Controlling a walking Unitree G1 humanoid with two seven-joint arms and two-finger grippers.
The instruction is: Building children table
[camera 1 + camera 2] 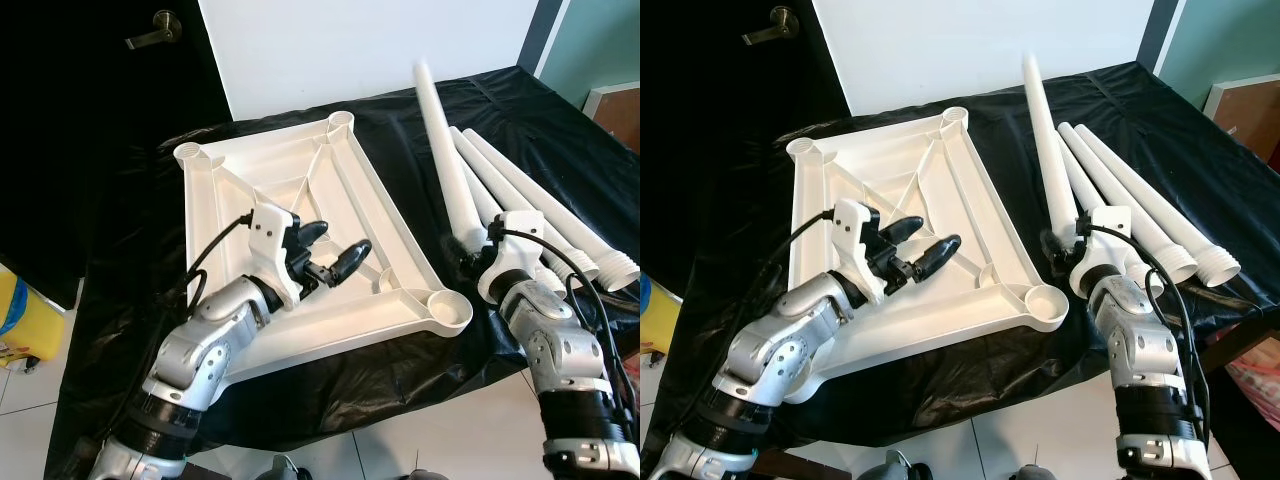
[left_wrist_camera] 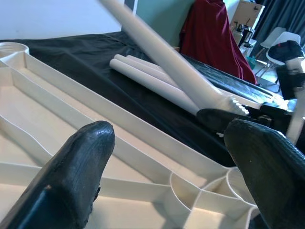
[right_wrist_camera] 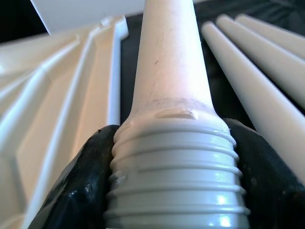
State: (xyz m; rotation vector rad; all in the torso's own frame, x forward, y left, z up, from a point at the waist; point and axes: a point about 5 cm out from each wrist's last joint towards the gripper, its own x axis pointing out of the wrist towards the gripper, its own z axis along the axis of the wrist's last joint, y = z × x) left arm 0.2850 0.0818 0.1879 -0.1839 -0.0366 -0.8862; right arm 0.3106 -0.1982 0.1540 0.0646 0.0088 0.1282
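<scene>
Gripping one white table leg [image 1: 445, 150] by its threaded end, the right gripper [image 1: 470, 252] sits beside the tabletop's near corner socket [image 1: 447, 307], forearm angled up from below; the leg slants away above three other legs [image 1: 540, 205] on the black cloth [image 1: 400, 350]. Over the upturned white tabletop [image 1: 250, 180], the left gripper [image 1: 335, 250] hovers, fingers spread wide and empty.

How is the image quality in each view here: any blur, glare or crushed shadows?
Left and right eye views: mostly sharp and evenly lit, but the held leg and the right gripper's fingers are blurred; the black cloth and dark door lose detail, and the white tabletop is bright but its ribs read. Left wrist view: the left gripper's fingers are soft, background sharper. Right wrist view: the leg held by the right gripper is sharp at the thread, with small highlights; the tabletop behind is blurred.
</scene>
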